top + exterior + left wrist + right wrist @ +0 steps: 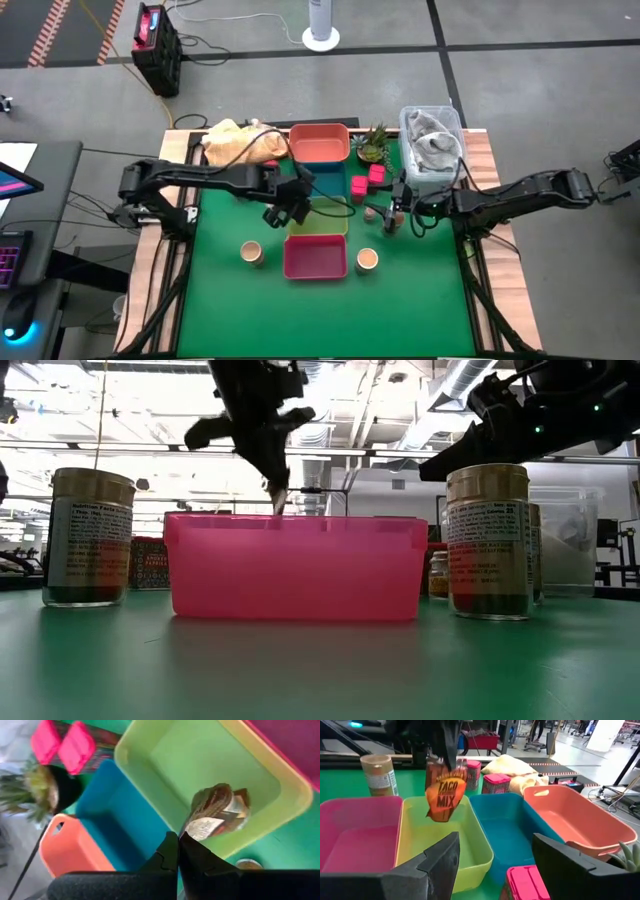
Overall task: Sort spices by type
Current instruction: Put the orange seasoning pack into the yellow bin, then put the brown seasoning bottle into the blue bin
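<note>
An orange taco mix packet (442,795) hangs over the yellow-green tray (330,228), with my left gripper (288,212) shut on it. The trays stand in a row: orange (320,143), blue (330,180), yellow-green, and magenta (315,257). Two tan-lidded jars (251,252) (367,259) stand on either side of the magenta tray. Two magenta packs (366,180) stand right of the blue tray. My right gripper (496,865) is open just right of the trays, by two small shakers (372,213), touching nothing. My left gripper pinches the packet's upper edge (195,827) between its two shut fingers (167,855). The fingers slant down from above. The crumpled packet hangs below them, lifted clear over the inside of the yellow-green tray.
A small green plant (375,145) and a clear bin of cloth (432,140) stand at the far right. A tan cloth heap (240,143) lies at the far left. Green mat (420,300) lies bare toward the near edge.
</note>
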Action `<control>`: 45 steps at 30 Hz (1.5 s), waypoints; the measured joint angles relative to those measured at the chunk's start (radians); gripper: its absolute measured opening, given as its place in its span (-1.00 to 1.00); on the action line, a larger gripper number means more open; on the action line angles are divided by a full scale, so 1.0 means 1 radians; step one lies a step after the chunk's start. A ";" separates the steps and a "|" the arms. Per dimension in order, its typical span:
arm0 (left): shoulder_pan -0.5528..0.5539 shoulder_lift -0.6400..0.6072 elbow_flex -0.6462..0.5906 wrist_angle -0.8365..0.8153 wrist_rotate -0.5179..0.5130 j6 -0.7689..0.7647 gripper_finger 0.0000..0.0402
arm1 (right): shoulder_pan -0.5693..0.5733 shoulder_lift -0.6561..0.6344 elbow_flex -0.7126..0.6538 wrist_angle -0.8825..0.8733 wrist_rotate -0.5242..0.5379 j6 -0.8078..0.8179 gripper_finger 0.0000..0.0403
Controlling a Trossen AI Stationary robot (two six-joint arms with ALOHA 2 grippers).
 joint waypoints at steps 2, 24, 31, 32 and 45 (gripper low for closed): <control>0.000 0.025 0.000 0.000 -0.007 0.013 -1.00 | 0.000 0.000 0.000 0.005 0.000 0.000 0.37; -0.029 0.056 -0.001 -0.064 0.020 -0.120 -0.65 | 0.001 0.002 0.000 0.003 0.000 -0.001 0.37; -0.036 0.051 0.005 -0.107 0.028 -0.208 -0.32 | 0.001 0.001 0.000 0.002 0.000 0.000 0.37; -0.036 0.050 0.015 -0.126 0.028 -0.224 -0.29 | 0.001 0.001 0.000 0.002 0.000 0.003 0.37; 0.013 0.048 0.115 -0.469 0.074 -0.503 -0.23 | 0.001 0.001 0.000 -0.003 0.000 0.012 0.37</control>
